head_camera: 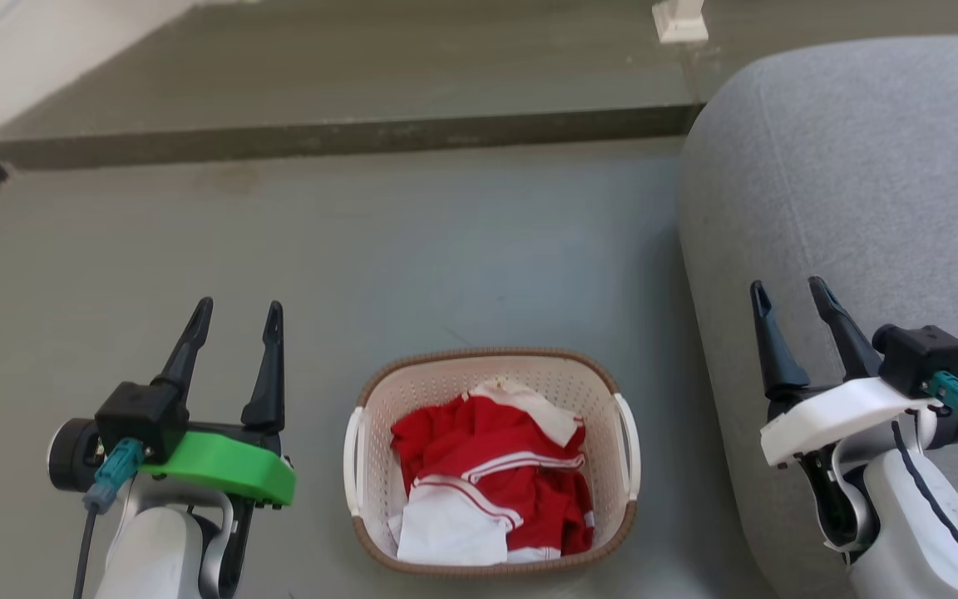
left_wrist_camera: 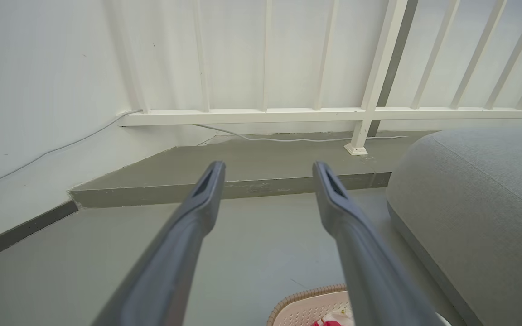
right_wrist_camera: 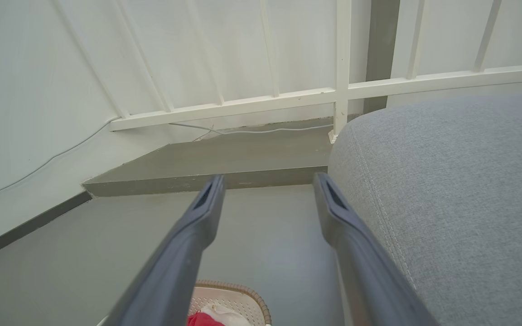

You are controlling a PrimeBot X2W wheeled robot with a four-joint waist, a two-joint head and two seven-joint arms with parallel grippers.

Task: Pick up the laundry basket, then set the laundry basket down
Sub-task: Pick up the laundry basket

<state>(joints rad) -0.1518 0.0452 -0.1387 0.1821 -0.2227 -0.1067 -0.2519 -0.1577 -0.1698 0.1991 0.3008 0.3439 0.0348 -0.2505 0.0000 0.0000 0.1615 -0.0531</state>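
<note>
laundry basket: cream perforated walls, brown woven rim, white side handles. red-white clothes hide its bottom. left gripper and right gripper both spread, empty.

Between my two grippers sits the laundry basket: cream-white walls dotted all over with fine perforations, a brown woven-look rim and white handles. The clothes in it are red with thin white stripes, mixed with plain white cloth. My left gripper has black fingers over a bright green bracket. My right gripper has matching black fingers over a white bracket. Both carry teal plugs. Beside the right gripper the sofa is a light grey weave. Ahead of both fingertips the floor is dull grey-green, the railing white and the skirting dark.
</note>
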